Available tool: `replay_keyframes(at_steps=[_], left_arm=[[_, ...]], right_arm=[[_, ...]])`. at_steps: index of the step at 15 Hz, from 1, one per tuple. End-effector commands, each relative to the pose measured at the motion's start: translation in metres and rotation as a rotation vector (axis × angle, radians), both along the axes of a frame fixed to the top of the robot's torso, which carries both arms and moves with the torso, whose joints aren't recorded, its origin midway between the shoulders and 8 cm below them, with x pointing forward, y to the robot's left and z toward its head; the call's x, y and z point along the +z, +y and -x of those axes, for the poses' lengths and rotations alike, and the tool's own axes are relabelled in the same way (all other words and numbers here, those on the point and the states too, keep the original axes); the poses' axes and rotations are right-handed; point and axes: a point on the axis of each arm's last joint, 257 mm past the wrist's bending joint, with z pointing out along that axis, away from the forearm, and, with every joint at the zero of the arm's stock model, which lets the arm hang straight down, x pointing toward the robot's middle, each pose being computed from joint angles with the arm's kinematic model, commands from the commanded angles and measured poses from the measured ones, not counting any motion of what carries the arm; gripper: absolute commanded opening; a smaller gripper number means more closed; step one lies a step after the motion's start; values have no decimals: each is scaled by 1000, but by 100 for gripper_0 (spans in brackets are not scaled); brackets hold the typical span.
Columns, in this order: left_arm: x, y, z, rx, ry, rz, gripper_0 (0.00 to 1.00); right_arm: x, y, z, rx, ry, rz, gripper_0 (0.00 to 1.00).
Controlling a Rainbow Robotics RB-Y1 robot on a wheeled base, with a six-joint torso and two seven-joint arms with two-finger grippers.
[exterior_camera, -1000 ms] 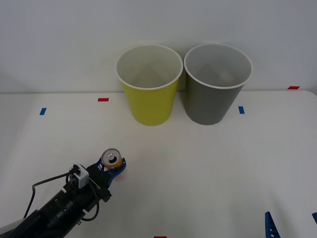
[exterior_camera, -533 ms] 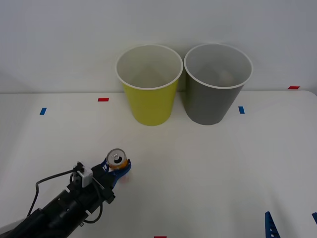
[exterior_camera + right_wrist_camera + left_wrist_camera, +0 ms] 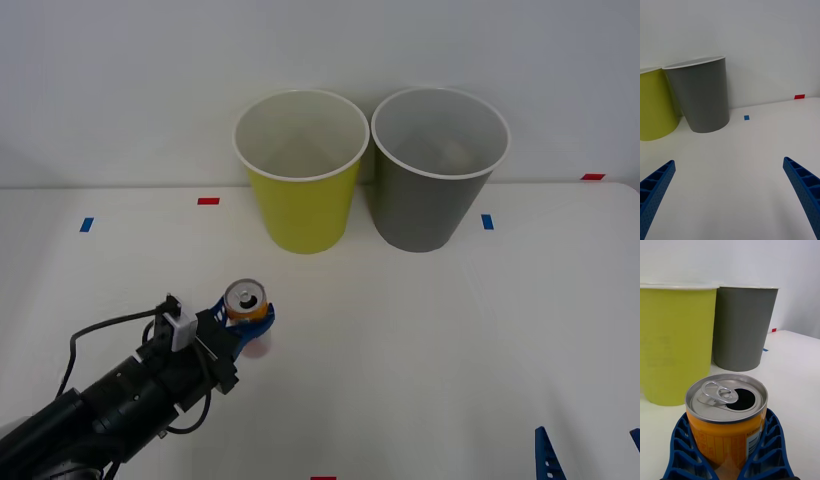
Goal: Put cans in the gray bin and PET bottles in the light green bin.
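Left gripper (image 3: 252,322) is closed around the can (image 3: 246,301), which is held upright, its opened silver top showing, above the tabletop (image 3: 420,340) toward the front-left. In the left wrist view the can (image 3: 727,416) is cupped by the blue ribbed fingers (image 3: 769,442). The light green bin (image 3: 300,170) and the gray bin (image 3: 438,168) are stood side by side at the back edge, just beside each other. Right gripper (image 3: 730,195) is spread wide, nothing held, at the front-right corner.
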Motion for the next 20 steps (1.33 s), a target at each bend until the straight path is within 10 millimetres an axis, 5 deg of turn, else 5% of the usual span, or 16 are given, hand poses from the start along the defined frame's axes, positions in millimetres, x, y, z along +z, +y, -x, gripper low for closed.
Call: replay_keyframes(at_steps=[1, 8, 15, 20], left_arm=[[47, 6, 2, 39, -25, -96, 0], [129, 6, 8, 97, -13, -194, 0], [228, 7, 3, 147, -159, -89, 0], [260, 2, -1, 126, -187, -48, 0]], right_arm=[[0, 0, 0, 0, 0, 0, 100], [0, 0, 0, 0, 0, 0, 100], [0, 0, 0, 0, 0, 0, 100], [0, 0, 0, 0, 0, 0, 100]])
